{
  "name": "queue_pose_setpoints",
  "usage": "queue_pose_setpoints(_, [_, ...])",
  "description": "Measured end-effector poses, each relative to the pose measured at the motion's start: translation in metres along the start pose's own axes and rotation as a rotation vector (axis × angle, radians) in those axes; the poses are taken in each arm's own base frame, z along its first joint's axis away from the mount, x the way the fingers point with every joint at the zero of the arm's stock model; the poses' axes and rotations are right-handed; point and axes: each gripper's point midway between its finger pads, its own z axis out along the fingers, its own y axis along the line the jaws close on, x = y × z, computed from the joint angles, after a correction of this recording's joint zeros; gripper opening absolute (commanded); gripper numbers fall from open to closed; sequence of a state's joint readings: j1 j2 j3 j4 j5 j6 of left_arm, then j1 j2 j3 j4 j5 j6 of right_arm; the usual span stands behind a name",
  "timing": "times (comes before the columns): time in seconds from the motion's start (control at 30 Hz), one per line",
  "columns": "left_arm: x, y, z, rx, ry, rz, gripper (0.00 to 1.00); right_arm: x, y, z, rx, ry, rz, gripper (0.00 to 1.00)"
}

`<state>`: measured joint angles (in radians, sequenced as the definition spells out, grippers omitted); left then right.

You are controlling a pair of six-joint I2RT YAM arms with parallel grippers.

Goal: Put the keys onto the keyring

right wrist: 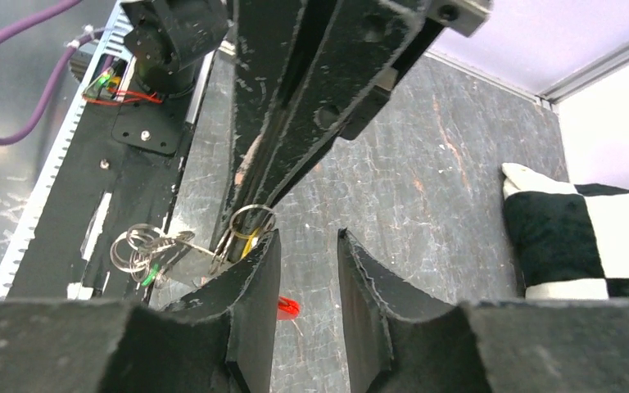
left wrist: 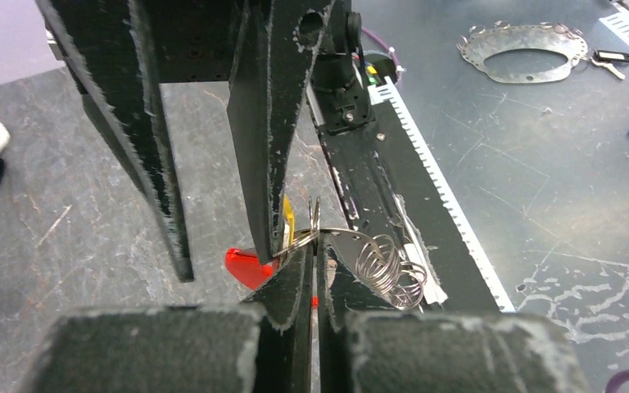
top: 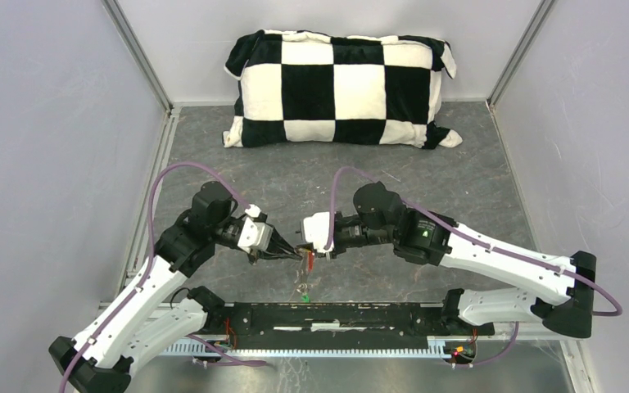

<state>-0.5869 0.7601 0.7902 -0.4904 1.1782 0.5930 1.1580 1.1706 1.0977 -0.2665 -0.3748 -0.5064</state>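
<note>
Hanging: the keyring [right wrist: 252, 223] is in the air between the two arms, over the near middle of the table [top: 426, 172], its thin silver loop pinched by the left tool [right wrist: 250, 209].
Red tag: the red tag [left wrist: 246, 266] dangles just under the loop; in the top view it shows as a red streak below the meeting tools.
Keys: a brass-yellow key [left wrist: 288, 219] sits at the loop beside the left tool's tips; whether it is already threaded I cannot tell. A green-headed key [right wrist: 149, 275] hangs lower among a cluster of spare rings [left wrist: 385, 266].
Left tool: closed, clamped on the keyring's loop.
Right tool: the right tool [right wrist: 307, 270] has its jaws apart with nothing between them; its left finger stands right beside the loop.
Step in hand: judged, a regrasp amid threading, one arm steadying the ring while the other lets go.
Next move: likely calls for the right tool to close on a key's head and work it along the split coil.
Surface: dark grey, scratched slate-like table, with a black rail along its near edge.
Room: pale walls with metal corner posts; a black-and-white checkered pillow [top: 340, 88] lies at the far edge.
</note>
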Motion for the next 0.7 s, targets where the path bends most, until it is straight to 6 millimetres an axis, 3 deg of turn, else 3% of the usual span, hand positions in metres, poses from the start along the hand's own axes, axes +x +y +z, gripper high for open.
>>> queue_pose_setpoints(0.2, [-0.018,0.014,-0.002,-0.076,-0.035,0.029,0.02,-0.014,-0.028,-0.016,0.065,0.002,0.053,0.44])
queue_pose_setpoints(0.33, [-0.028,0.019,-0.004,-0.126,-0.071,0.016,0.02,-0.013,-0.043,-0.024,0.120,0.021,0.070,0.45])
queue_pose_setpoints(0.47, [-0.031,0.022,-0.003,-0.153,-0.098,-0.037,0.02,-0.004,-0.056,-0.034,0.189,0.059,0.093,0.44])
queue_pose_setpoints(0.7, [-0.036,0.025,-0.003,-0.176,-0.130,-0.089,0.02,-0.016,-0.069,-0.058,0.269,0.024,0.095,0.51])
